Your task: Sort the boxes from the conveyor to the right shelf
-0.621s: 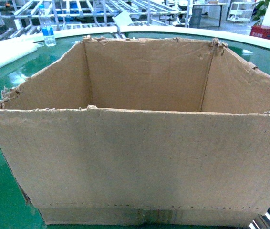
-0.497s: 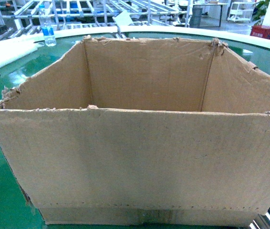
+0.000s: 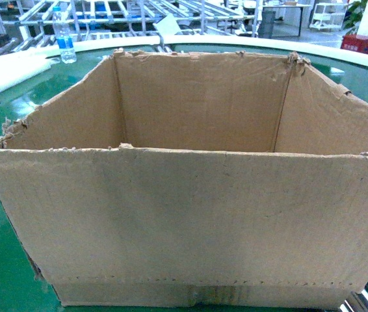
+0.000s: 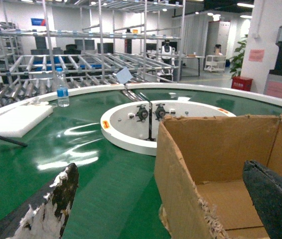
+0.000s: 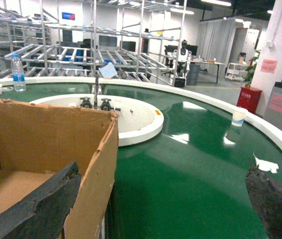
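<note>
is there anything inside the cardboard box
No, the carton is empty; the right wrist view shows only its bare brown floor.

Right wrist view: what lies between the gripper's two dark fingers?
The brown cardboard carton's right wall and bare glossy green belt; the right gripper straddles that wall.

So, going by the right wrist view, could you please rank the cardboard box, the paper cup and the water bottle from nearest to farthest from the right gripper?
1. Cardboard box: at the right gripper's left finger.
2. Paper cup: right, by the belt's rim.
3. Water bottle: far left, at the far rim.
</note>
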